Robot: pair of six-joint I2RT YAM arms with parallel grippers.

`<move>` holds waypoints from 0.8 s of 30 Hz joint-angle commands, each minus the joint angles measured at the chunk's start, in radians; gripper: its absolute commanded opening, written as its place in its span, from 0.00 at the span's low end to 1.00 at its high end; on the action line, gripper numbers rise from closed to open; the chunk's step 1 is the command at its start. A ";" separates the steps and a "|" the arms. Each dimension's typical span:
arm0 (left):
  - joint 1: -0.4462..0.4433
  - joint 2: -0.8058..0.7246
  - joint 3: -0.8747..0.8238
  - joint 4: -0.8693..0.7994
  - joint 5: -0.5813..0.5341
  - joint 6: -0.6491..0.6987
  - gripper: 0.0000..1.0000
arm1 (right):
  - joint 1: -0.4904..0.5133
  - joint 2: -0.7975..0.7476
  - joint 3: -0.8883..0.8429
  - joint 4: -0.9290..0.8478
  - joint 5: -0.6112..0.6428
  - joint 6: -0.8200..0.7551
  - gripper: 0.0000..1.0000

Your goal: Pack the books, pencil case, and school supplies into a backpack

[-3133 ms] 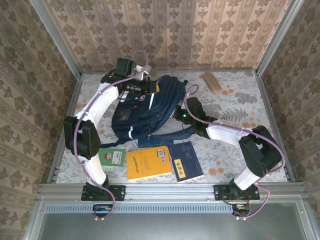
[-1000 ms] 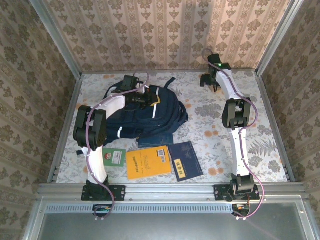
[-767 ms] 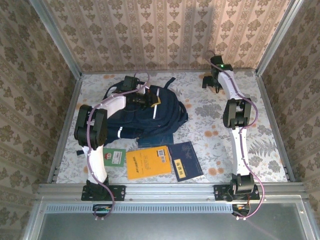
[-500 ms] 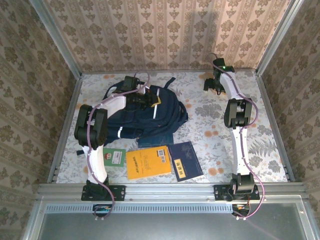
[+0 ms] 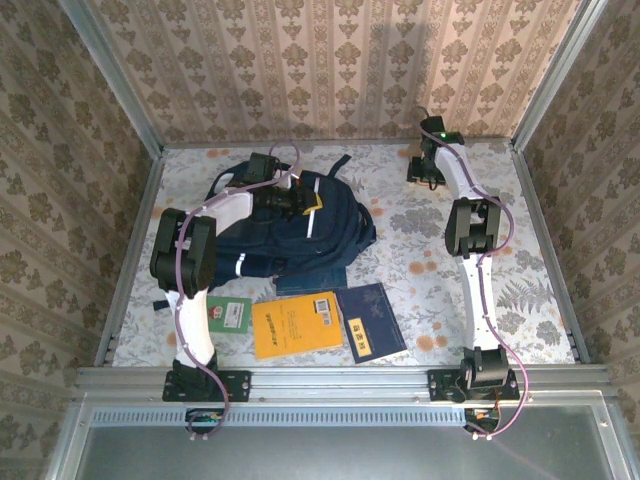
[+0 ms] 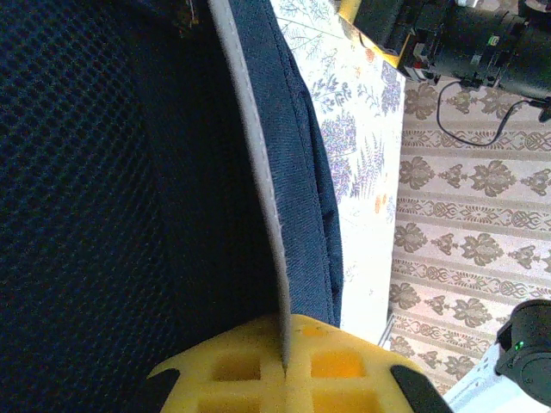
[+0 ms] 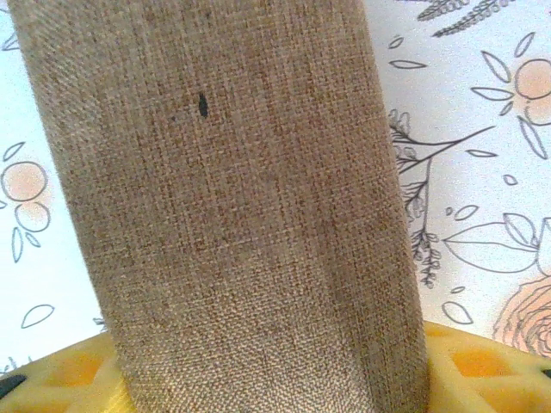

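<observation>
Backpack (image 5: 330, 235) first: it lies flat on the floral table (image 5: 420, 260), left of centre and toward the far wall, navy with thin white stripes. My left arm curves over its left side. In my left wrist view its dark mesh lining is on the left, and a navy flap with a pale grey edge runs straight down into my left gripper (image 6: 284, 366). My two yellow pads (image 6: 344, 366) are pressed together there, pinching that grey edge of the fabric between them.

Nearer to my bases, three books lie in a row on the table just in front of the backpack. The orange-yellow book (image 5: 297, 325) with its white barcode label is in the middle. The navy book (image 5: 370, 322) with a cream label strip is just beside it on the right, their edges touching or very nearly so. The small green-and-white book (image 5: 228, 314) lies to the left, beside my left arm.

My right arm reaches out long to the far right corner of the table, well apart from the backpack. There the tan pencil case (image 7: 232, 198), of coarse woven cloth with one small dark fleck, lies on the floral cover. It runs away from my right gripper (image 7: 271, 374). One yellow finger (image 7: 482, 366) stands at each side of the case's near end, right against its edges. Whether they already squeeze it or only flank it I cannot tell.
</observation>
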 commanded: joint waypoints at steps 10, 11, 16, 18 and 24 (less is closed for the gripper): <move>0.016 -0.018 0.010 0.024 0.003 0.001 0.00 | 0.125 -0.293 -0.305 0.014 0.165 0.137 0.48; 0.014 -0.020 0.010 0.024 0.001 0.001 0.00 | 0.137 -0.347 -0.385 0.059 0.172 0.157 0.49; 0.001 -0.027 0.007 0.030 0.001 -0.011 0.00 | 0.206 -0.627 -0.793 0.238 0.223 0.290 0.50; -0.005 -0.030 0.006 0.028 0.001 -0.012 0.00 | 0.227 -0.703 -0.907 0.250 0.243 0.336 0.50; -0.028 -0.040 0.011 0.001 -0.008 0.013 0.00 | 0.290 -0.959 -1.312 0.322 0.257 0.469 0.51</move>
